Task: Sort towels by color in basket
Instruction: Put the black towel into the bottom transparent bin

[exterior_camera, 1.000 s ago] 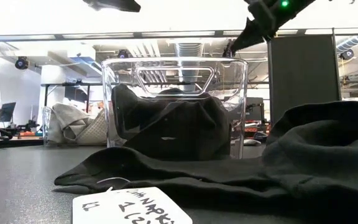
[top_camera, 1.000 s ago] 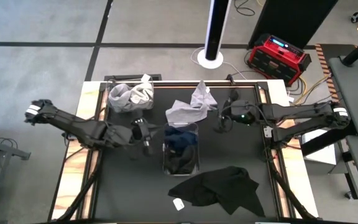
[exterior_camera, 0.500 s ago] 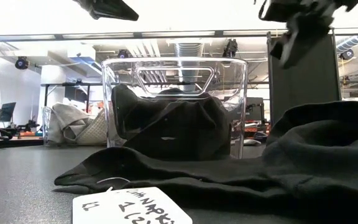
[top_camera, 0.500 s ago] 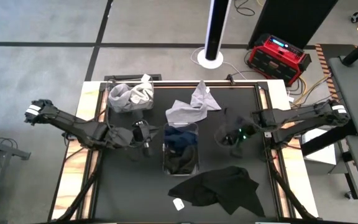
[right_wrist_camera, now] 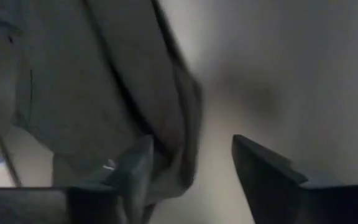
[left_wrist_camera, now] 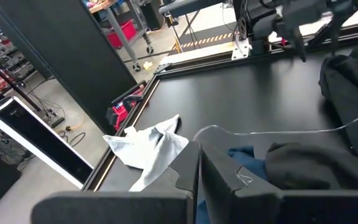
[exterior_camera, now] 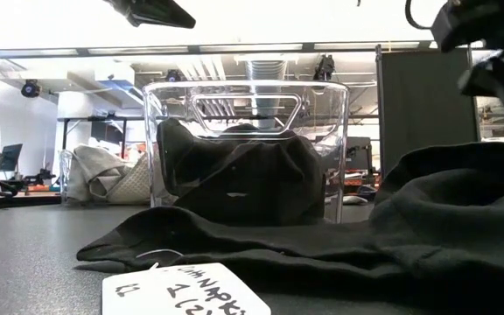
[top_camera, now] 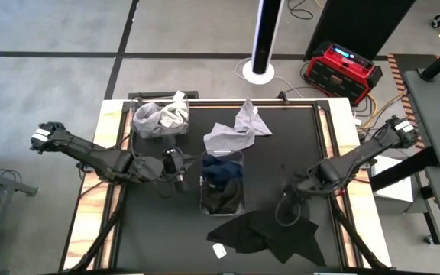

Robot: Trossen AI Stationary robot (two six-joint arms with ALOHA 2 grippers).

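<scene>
We record two slender arms, both dark grey to black. The left arm [top_camera: 90, 155] is built of jointed tubular links and carries a pale band with dark marks at its outer joint. The right arm [top_camera: 357, 156] matches it, with a similar pale banded collar near its outer joint and a thin dark cable looping below its wrist. In the right wrist view, that arm's fingers [right_wrist_camera: 263, 171] are matt black, wedge-shaped pieces.

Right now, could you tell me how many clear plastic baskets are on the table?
2: one clear plastic basket at the centre, holding navy and black towels, and another at the far-left corner, holding light grey towels.
</scene>
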